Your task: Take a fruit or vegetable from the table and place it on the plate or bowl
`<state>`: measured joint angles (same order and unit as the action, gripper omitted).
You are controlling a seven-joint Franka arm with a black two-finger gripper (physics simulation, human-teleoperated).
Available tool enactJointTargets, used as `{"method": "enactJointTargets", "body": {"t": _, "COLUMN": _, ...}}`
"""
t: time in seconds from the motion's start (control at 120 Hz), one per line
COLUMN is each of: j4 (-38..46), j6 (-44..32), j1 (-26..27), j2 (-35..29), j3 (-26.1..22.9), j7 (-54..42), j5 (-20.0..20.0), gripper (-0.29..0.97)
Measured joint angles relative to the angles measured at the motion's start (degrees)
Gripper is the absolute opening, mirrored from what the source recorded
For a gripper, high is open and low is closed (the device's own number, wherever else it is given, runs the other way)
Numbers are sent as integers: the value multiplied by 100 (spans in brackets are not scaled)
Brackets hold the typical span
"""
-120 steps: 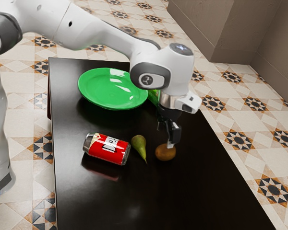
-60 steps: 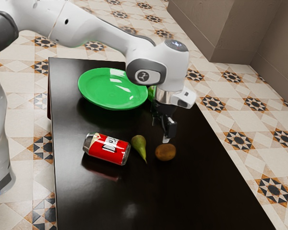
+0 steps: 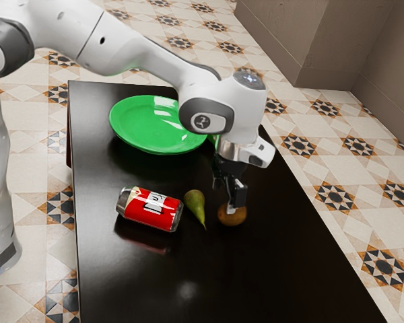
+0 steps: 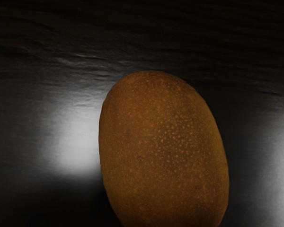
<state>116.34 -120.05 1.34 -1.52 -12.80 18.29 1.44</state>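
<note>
Brown and speckled, an oval kiwi fruit [image 3: 232,216] is lying on the glossy black surface [image 3: 269,269], near the edge at the exterior view's right. The black two-finger gripper [image 3: 231,196] is hanging straight down over it, its fingers standing apart and gripping nothing, with the nearer fingertip just at the top of the fruit. In the wrist view the kiwi [image 4: 163,156] is sitting right under the hand, resting on the dark surface [image 4: 47,56].

Just beside the kiwi, toward the exterior view's left, a green pear [image 3: 196,204] is lying on its side, and past it a red drink can [image 3: 150,208] is lying on its side too, nearly touching the pear. A round green plate [image 3: 155,123] is sitting farther back, well apart from the kiwi, with the arm's white wrist in front of its right rim. A small green thing [image 3: 214,139] is peeking out behind the wrist, too hidden to identify.
</note>
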Motion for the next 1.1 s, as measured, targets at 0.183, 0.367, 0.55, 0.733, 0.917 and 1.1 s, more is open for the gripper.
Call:
{"method": "enactJointTargets", "body": {"t": 0.183, "j4": -29, "j6": -146, "j1": -43, "j2": 71, "j3": -51, "j7": 16, "j5": 10, "gripper": 68}}
{"method": "enactJointTargets", "body": {"t": 0.367, "j4": -28, "j6": -353, "j1": -27, "j2": 199, "j3": -56, "j7": 26, "j5": 37, "gripper": 68}}
{"method": "enactJointTargets", "body": {"t": 0.55, "j4": -26, "j6": -501, "j1": -11, "j2": 362, "j3": -62, "j7": 29, "j5": 79, "gripper": 68}}
{"method": "enactJointTargets", "body": {"t": 0.733, "j4": -26, "j6": -618, "j1": 0, "j2": 439, "j3": -65, "j7": 22, "j5": 77, "gripper": 68}}
{"method": "enactJointTargets", "body": {"t": 0.917, "j4": -71, "j6": -725, "j1": 4, "j2": 628, "j3": -64, "j7": 16, "j5": 76, "gripper": 68}}
{"method": "enactJointTargets", "body": {"t": 1.1, "j4": -75, "j6": -863, "j1": 81, "j2": 787, "j3": -64, "j7": 38, "j5": 93, "gripper": 56}}
